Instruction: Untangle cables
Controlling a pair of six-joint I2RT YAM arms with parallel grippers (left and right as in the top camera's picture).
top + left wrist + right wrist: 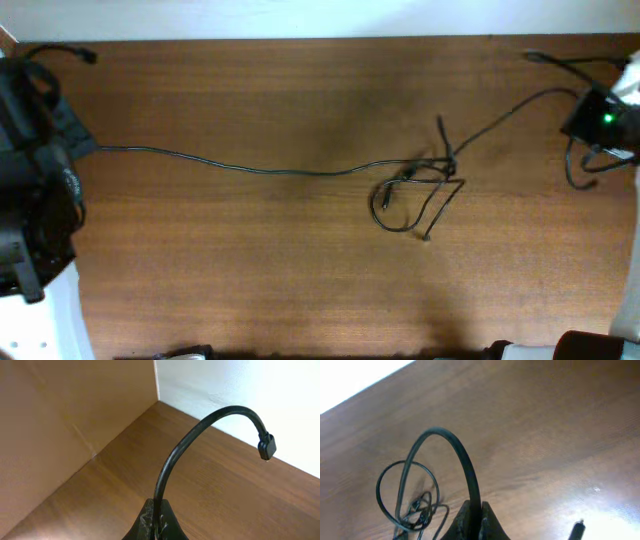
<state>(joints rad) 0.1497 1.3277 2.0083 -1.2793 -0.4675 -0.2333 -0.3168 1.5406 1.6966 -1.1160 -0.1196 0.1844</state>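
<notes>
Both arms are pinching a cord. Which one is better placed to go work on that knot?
Probably the right. The knot lies nearer the right gripper, whose camera sees it. The left gripper holds its cable far off at the left, the knot outside its view.

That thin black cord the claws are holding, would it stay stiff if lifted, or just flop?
Probably semi-stiff over short lengths: the cord arches up from the left claw, its plug held in the air. Long runs likely sag, since it lies wavy along the table. Thin, so probably light; the knot may drag along.
</notes>
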